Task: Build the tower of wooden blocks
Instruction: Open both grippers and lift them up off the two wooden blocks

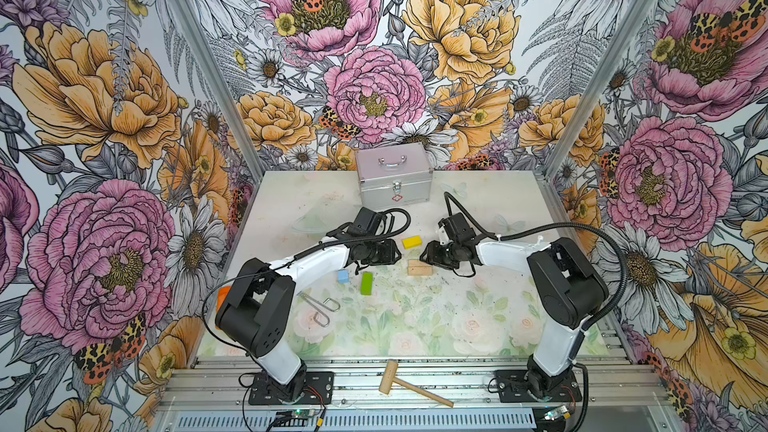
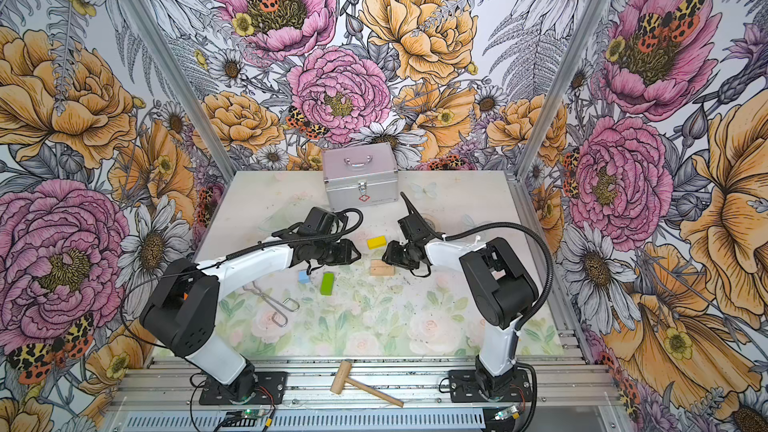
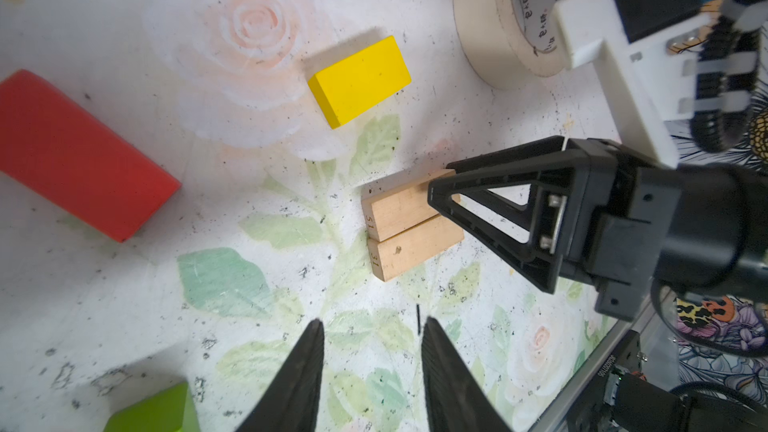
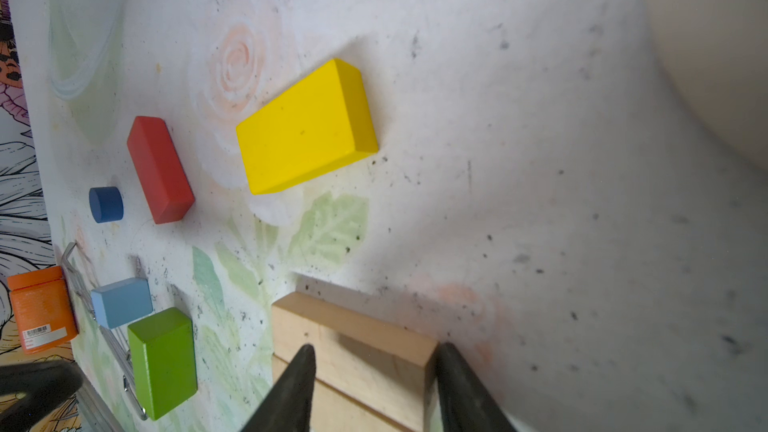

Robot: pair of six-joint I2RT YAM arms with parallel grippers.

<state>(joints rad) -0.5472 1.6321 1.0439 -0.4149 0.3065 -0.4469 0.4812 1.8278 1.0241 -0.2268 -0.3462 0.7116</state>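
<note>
Two plain tan wooden bars [image 3: 415, 251] lie touching on the worktop [image 3: 104, 284], ends inked "51" and "31". Left gripper [image 3: 372, 324] and right gripper [image 4: 374, 349]: jaws apart, empty.

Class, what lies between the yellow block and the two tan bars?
Nothing: bare tabletop separates the yellow block from the tan bars, clearest in the left wrist view.

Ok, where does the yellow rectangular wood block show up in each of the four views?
In a top view: the yellow rectangular wood block lies mid-table, beyond the two tan wooden bars.
In a top view: same spot, beyond the tan wooden bars.
Left wrist: between the red wooden bar and the cream tape roll.
Right wrist: beside the red wooden bar.
Shared landmark: the tan wooden bars, side by side in all four.
</note>
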